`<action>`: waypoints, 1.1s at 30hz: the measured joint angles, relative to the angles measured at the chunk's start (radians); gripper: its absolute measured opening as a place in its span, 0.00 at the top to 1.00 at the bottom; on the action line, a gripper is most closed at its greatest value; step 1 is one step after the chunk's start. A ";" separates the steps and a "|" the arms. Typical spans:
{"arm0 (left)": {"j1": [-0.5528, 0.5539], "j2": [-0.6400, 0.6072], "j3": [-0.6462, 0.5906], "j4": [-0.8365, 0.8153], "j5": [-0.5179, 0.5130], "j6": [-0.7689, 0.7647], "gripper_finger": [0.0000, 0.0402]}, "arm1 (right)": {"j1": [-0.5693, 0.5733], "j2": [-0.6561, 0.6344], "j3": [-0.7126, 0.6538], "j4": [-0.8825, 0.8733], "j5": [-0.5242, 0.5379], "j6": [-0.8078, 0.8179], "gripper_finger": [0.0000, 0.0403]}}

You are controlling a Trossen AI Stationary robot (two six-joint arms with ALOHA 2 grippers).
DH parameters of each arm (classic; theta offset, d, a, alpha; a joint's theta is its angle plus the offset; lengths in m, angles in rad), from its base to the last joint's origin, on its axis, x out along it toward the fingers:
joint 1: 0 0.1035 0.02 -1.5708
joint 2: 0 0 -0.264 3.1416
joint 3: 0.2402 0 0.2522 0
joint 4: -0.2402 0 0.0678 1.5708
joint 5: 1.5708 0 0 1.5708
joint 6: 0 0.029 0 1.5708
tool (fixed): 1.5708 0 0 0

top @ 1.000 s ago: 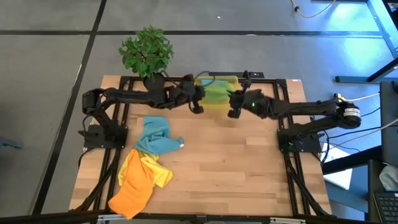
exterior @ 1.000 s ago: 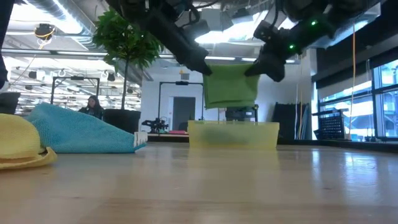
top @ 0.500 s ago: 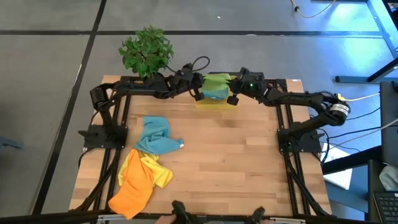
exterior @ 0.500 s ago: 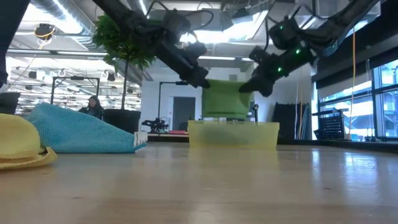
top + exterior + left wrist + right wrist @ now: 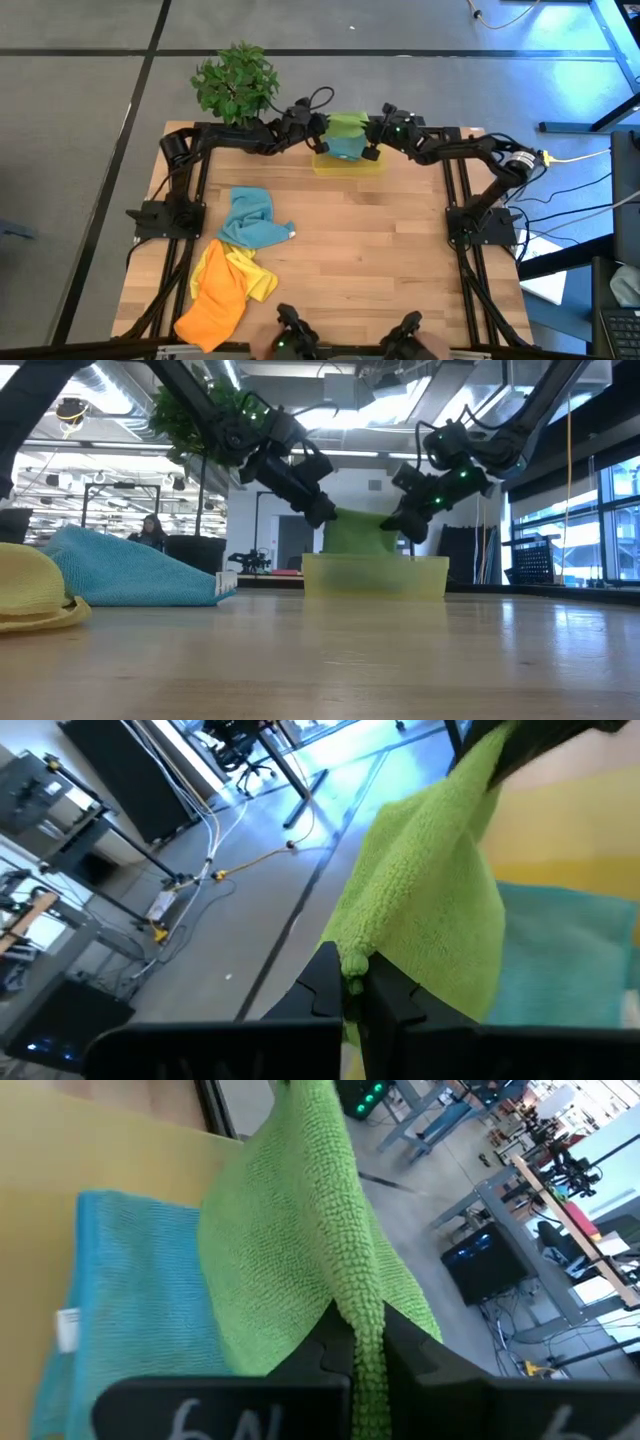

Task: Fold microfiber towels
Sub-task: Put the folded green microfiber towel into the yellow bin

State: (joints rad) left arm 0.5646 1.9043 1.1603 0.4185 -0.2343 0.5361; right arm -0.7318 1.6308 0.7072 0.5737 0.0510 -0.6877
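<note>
A folded green microfiber towel (image 5: 347, 122) hangs between my two grippers over the translucent yellow bin (image 5: 375, 165) at the table's far edge. My left gripper (image 5: 320, 138) is shut on its left end and my right gripper (image 5: 370, 145) is shut on its right end. A folded teal-blue towel (image 5: 140, 1290) lies in the bin below it. In the low view the green towel (image 5: 360, 532) reaches down to the bin's rim (image 5: 375, 560). A crumpled teal-blue towel (image 5: 250, 220), a yellow one (image 5: 255, 280) and an orange one (image 5: 215, 305) lie on the table's left half. My left gripper pinches a folded corner of the green towel (image 5: 352, 963) between its two fingers, several layers thick. The fingers come slanting down from the table's left. The towel spreads away from the fingers toward the other gripper and sags over the bin. My right gripper pinches the towel's opposite folded edge (image 5: 360, 1315) between its two fingers, several layers bunched together. The fingers come slanting down from the table's right. The towel runs from them toward the left gripper, its lower part over the teal-blue towel in the bin.
A potted plant (image 5: 236, 82) stands at the far left corner, close behind my left arm. The bare wooden tabletop (image 5: 400, 260) stretches from the middle to the right and the near edge.
Both grippers have carried the green towel toward the table's far edge and down, staying shut on it. The towel hung clear above the bin before; now it hangs lower, its bottom edge down at the bin's rim.
</note>
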 joint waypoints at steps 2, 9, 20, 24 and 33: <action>0.009 0.015 0.000 0.040 -0.002 0.020 1.00 | -0.014 0.019 0.020 0.005 0.000 -0.002 0.97; 0.036 0.056 0.000 0.117 -0.004 0.052 1.00 | -0.036 0.070 0.076 0.003 0.006 -0.052 0.97; 0.033 0.063 0.000 0.040 0.108 0.175 1.00 | -0.038 0.083 0.080 -0.129 -0.027 -0.106 0.97; 0.013 0.063 0.000 -0.043 0.115 0.208 1.00 | -0.037 0.083 0.080 -0.209 -0.083 -0.103 0.97; -0.029 0.062 0.001 -0.167 0.181 0.207 1.00 | -0.021 0.062 0.079 -0.377 -0.206 -0.101 0.97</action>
State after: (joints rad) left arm 0.5352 1.9659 1.1610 0.2514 -0.0534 0.7429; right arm -0.7530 1.6928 0.7858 0.1968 -0.1548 -0.7885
